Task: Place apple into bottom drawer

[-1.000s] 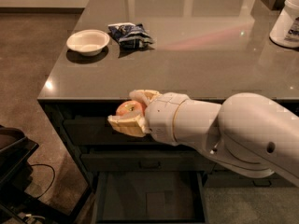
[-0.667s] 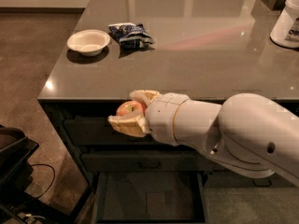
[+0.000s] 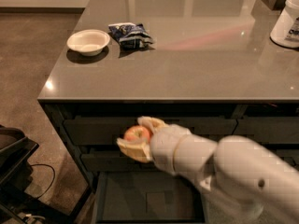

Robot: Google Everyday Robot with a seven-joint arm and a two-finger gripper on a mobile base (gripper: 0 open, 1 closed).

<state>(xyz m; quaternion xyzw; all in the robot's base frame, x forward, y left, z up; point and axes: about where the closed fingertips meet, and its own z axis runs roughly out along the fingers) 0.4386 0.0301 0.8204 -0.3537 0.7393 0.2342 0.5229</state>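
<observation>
Presently the apple [image 3: 137, 133] sits in the tool [image 3: 132, 133], whose two fingers are closed on it from above and below. It is level with the upper drawer fronts and above the open bottom drawer [image 3: 124, 197]. A release from this height is likely to make the round fruit bounce or roll across the flat drawer floor, so lower it first. A descent that drifts left could bring the fingers against the drawer's left wall. The grip covers only part of the fruit, so a quick wrist turn may let it slip. The arm [image 3: 243, 167] enters from the lower right and reaches leftward, roughly level, below the table [image 3: 210, 69] edge.
</observation>
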